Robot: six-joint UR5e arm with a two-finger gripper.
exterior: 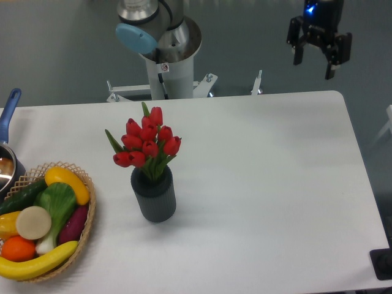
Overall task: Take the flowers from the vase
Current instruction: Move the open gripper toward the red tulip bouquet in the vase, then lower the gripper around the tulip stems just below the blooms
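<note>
A bunch of red tulips with green leaves [147, 142] stands upright in a short dark grey ribbed vase [154, 196] on the white table [263, 184], left of centre. My gripper [315, 68] hangs high at the top right, beyond the table's far edge and far from the flowers. Its two fingers are spread apart and hold nothing.
A wicker basket [86, 226] of fruit and vegetables sits at the table's front left. A pot with a blue handle [9, 113] shows at the left edge. The arm's base column [166, 67] stands behind the table's far edge. A dark object [383, 263] sits at the front right corner.
</note>
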